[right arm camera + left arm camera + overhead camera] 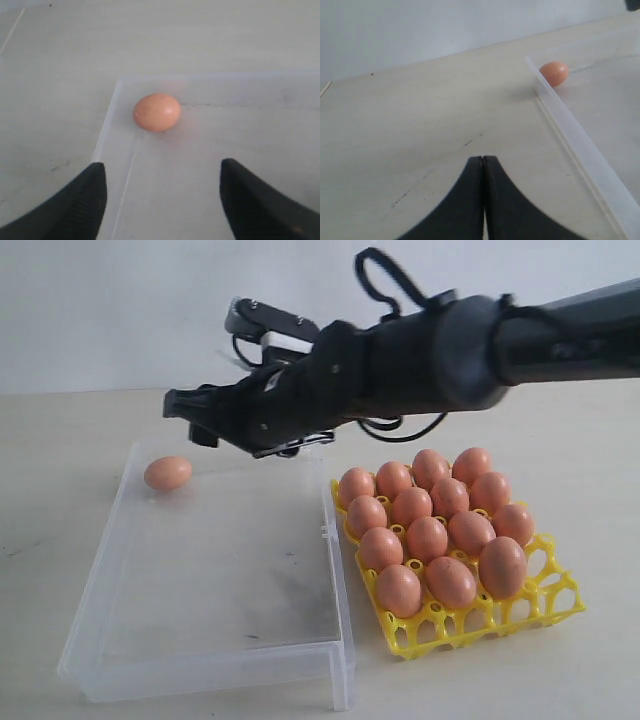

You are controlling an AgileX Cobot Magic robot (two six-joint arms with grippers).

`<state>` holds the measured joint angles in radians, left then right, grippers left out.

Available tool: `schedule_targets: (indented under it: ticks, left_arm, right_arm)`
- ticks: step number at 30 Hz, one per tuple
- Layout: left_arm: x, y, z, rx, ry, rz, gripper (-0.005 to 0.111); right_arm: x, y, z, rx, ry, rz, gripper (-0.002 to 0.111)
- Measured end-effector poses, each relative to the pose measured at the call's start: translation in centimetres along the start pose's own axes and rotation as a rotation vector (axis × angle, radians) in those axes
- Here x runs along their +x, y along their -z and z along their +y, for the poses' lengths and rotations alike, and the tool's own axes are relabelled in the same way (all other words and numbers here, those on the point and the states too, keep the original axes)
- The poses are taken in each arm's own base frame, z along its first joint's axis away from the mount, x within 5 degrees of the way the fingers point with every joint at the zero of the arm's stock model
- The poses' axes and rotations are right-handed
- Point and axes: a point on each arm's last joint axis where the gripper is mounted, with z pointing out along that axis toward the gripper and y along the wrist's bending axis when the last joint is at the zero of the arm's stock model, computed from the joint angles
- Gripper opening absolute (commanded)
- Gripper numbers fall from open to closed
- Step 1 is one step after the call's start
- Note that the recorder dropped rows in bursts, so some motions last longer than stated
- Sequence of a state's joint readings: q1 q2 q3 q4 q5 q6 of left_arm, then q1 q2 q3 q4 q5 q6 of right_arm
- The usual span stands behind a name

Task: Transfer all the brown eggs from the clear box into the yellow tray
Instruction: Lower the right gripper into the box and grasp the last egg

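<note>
One brown egg [167, 473] lies in the far left corner of the clear box [200, 660]; both wrist views show this egg too [157, 112] [554, 73]. The yellow tray [545, 600] to the right of the box holds several brown eggs [427, 538] in its cups. My right gripper [190, 415] reaches across from the right and hangs above the box's far side, short of the lone egg; it is open [162, 167] with nothing between its fingers. My left gripper [483, 159] is shut and empty over bare table, left of the box wall [580, 145]. It does not show in the exterior view.
The box and tray stand side by side on a pale table [580, 440] with a plain wall behind. The box's floor is bare apart from the one egg. The black right arm [560, 335] crosses above the tray's far edge.
</note>
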<state>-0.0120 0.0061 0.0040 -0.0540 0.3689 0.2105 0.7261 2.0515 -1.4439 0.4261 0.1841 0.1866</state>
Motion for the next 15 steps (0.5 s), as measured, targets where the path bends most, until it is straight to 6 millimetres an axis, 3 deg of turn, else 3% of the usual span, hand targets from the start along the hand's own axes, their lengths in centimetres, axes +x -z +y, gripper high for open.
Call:
schedule_targets:
  ticks: [5,15]
  left_arm:
    - [0.0,0.0,0.0,0.0,0.0,0.0,0.0]
    - [0.0,0.0,0.0,0.0,0.0,0.0,0.0]
  right_arm:
    - [0.8,-4.0,1.8,0.012,-0.059,0.11,0.068]
    - [0.6,-8.2,1.8,0.01,-0.634,0.03,0.068]
